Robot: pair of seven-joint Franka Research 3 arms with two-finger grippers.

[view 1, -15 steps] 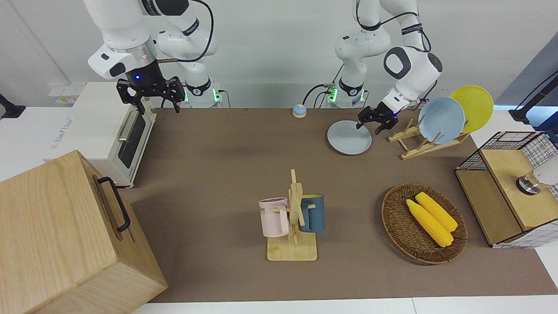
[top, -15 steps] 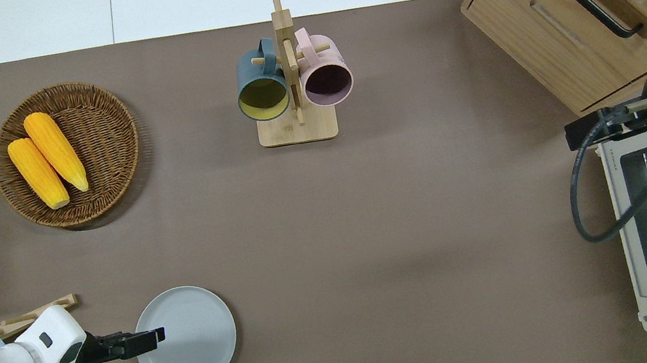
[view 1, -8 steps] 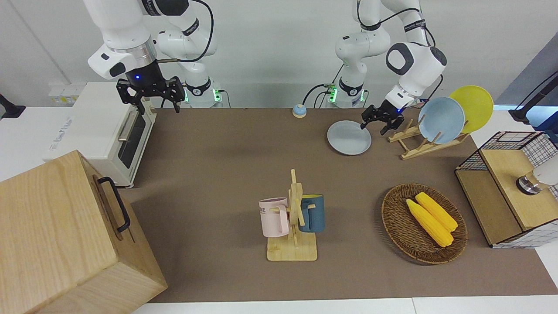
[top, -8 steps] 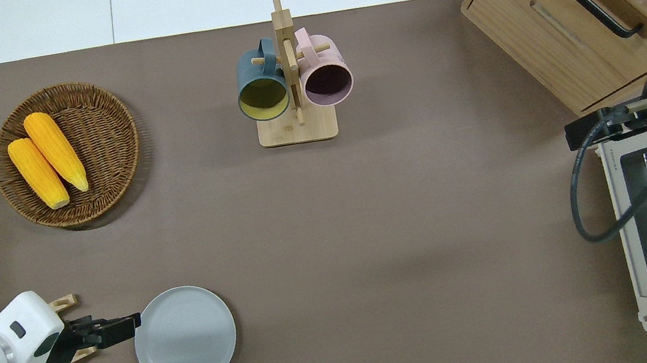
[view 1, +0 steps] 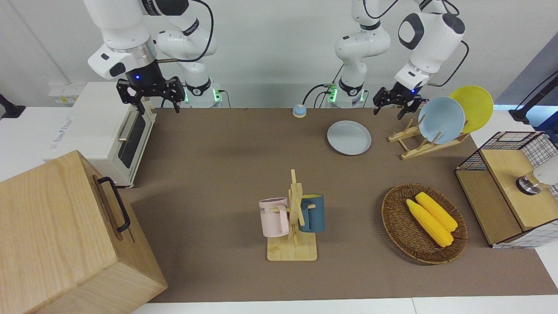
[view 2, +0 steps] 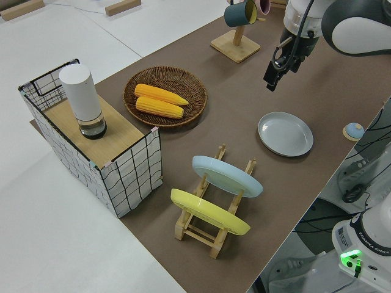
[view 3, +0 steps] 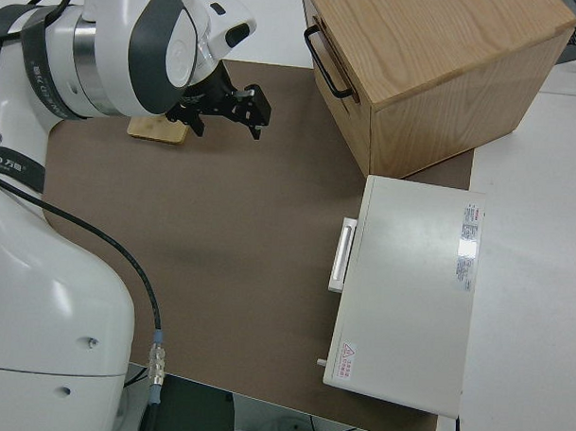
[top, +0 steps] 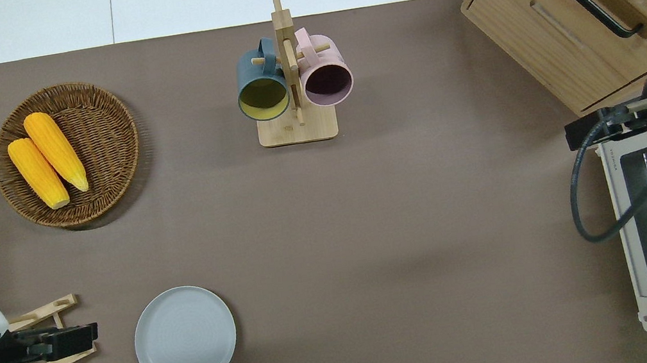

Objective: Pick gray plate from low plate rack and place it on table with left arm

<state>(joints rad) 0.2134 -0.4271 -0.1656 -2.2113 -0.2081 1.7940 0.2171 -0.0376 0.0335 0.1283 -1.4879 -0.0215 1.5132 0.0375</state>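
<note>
The gray plate (view 1: 349, 137) lies flat on the brown table (view 1: 218, 165), beside the low plate rack (view 1: 418, 144) on the side toward the table's middle. It also shows in the overhead view (top: 185, 338) and the left side view (view 2: 285, 133). My left gripper (view 1: 388, 106) is open and empty, up in the air. The overhead view shows it (top: 79, 338) over the rack's empty end (top: 39, 314), apart from the plate. A sky-blue plate (view 1: 441, 120) and a yellow plate (view 1: 473, 107) stand in the rack. My right arm is parked, its gripper (view 1: 150, 93) open.
A mug tree (view 1: 294, 218) with a pink and a dark blue mug stands mid-table. A wicker basket (view 1: 392, 218) holds two corn cobs. A wire crate (view 1: 508, 192), a toaster oven (view 1: 100, 131), a wooden cabinet (view 1: 65, 235) and a small blue bell (view 1: 299, 110) ring the table.
My left gripper has drawn back off the gray plate's rim, risen and moved toward the rack. The plate stays flat on the table. The right arm has not moved.
</note>
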